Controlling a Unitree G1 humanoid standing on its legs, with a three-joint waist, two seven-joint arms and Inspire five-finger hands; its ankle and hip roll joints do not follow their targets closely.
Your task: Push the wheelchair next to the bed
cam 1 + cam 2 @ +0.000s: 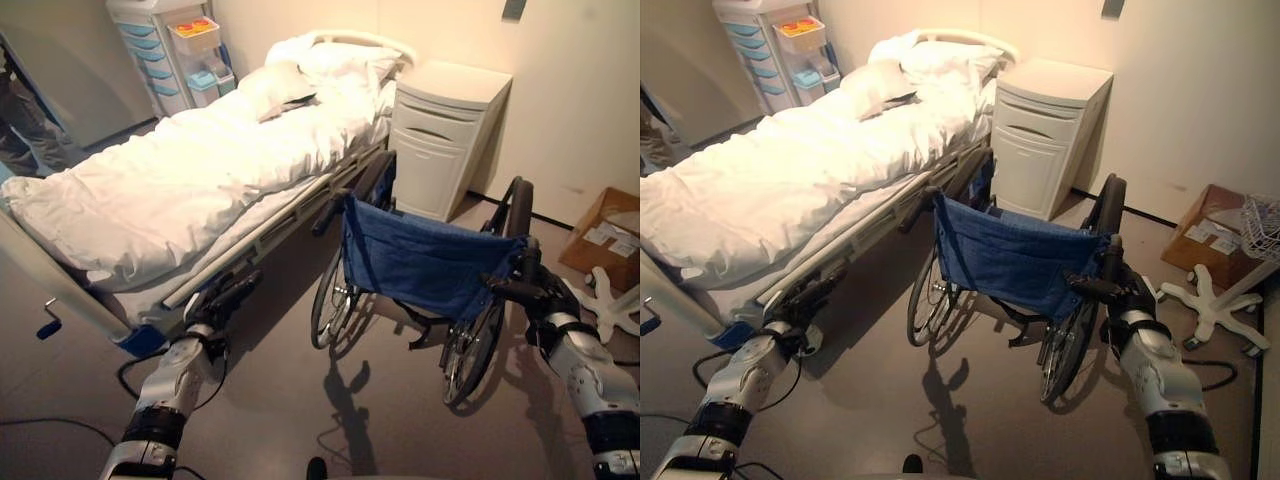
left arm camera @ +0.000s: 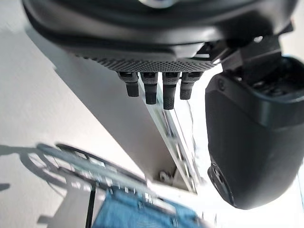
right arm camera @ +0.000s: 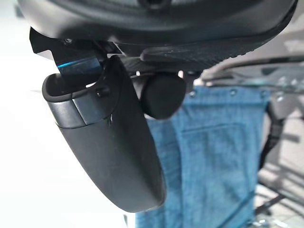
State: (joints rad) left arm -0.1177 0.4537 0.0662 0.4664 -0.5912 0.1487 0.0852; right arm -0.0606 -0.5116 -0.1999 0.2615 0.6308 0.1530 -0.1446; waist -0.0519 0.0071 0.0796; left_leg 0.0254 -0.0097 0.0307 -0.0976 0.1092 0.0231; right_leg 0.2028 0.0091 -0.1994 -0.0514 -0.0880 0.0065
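Wheelchair (image 1: 420,265): I see it standing just beside the bed's long side, blue fabric back turned toward me, front end close to the nightstand. One big wheel sits near the bed rail; the other is on the side away from the bed.
Bed (image 1: 180,190): white duvet and pillows; metal side rail runs along the edge facing the wheelchair.
Right hand (image 1: 528,292): at the wheelchair's push handle on the side away from the bed. In its wrist view I see a round dark grip end (image 3: 164,95) tucked under the palm with the thumb alongside, so I read it as wrapped round that handle.
Left hand (image 1: 225,296): low, by the bed's side rail, well apart from the wheelchair's near handle (image 1: 330,215). Its wrist view shows the fingers (image 2: 151,88) spread open in a row, nothing inside them, thumb apart.
Nightstand (image 1: 440,135): white, at the head of the bed, against the wall, just beyond the wheelchair.
Drawer cart (image 1: 165,50): on the far side of the bed from the wheelchair.
Cardboard box (image 1: 605,235): on the floor past the wheelchair, away from the bed.
Person (image 1: 25,125): legs visible beyond the bed's far side.
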